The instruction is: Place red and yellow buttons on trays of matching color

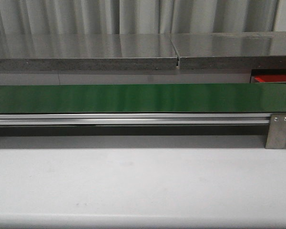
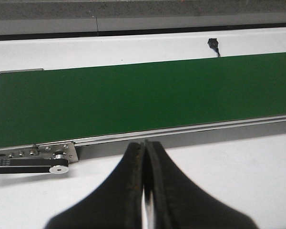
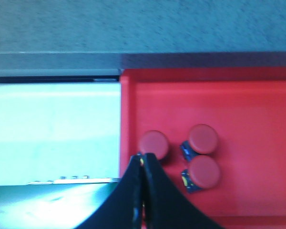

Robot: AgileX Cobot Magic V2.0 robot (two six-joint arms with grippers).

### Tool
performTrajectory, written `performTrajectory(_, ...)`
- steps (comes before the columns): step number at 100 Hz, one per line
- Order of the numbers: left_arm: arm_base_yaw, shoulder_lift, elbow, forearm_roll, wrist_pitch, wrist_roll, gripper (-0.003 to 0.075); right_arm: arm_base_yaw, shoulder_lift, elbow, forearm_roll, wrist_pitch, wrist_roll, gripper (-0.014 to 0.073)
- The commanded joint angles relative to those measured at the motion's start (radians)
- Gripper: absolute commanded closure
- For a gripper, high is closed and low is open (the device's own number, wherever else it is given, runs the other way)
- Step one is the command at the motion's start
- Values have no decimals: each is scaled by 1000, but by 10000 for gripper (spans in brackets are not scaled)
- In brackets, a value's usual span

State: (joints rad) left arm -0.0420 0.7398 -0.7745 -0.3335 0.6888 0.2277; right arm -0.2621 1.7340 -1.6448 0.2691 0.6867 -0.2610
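Note:
Three red buttons (image 3: pixel 154 144) (image 3: pixel 203 138) (image 3: pixel 204 171) lie together in the red tray (image 3: pixel 257 109); two show dark blue bases. My right gripper (image 3: pixel 144 156) is shut with nothing between its fingers, its tips over the tray's edge right beside the nearest red button. The left gripper (image 2: pixel 145 143) is also shut and empty, above the white table just in front of the green conveyor belt (image 2: pixel 133 95). In the front view only a corner of the red tray (image 1: pixel 271 78) shows behind the belt's right end; neither gripper appears there. Yellow buttons and a yellow tray are out of view.
The green belt (image 1: pixel 133 98) runs across the table on an aluminium rail with a metal foot (image 1: pixel 278 131) at its right end. A small black plug (image 2: pixel 213 45) lies on the white table behind the belt. A grey ledge (image 1: pixel 86 52) stands at the back.

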Motion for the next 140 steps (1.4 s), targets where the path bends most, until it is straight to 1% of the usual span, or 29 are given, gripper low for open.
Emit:
performTrajectory(1, -8, -4, -27, -18, -60, -2, 741, 29, -83, -5, 1, -58, -4, 712)
performTrajectory(26, -8, -4, -27, -18, -60, -2, 741, 91, -178, 124, -1, -129, -4, 712)
performTrajectory(39, -8, -4, -27, -18, -60, -2, 741, 94, -234, 208, -1, -161, -4, 712)
performTrajectory(65, -8, -4, -27, -18, -60, -2, 741, 94, -372, 388, -23, -296, -12, 712)
performTrajectory(86, -8, -4, -27, -18, -60, -2, 741, 94, -456, 502, -28, -383, -12, 712)
performTrajectory(121, -8, -4, -27, -18, -60, -2, 741, 96, -587, 637, -81, -455, -14, 712)
performTrajectory(140, -8, -4, -27, -18, -60, -2, 741, 96, -682, 723, -85, -456, -14, 712)
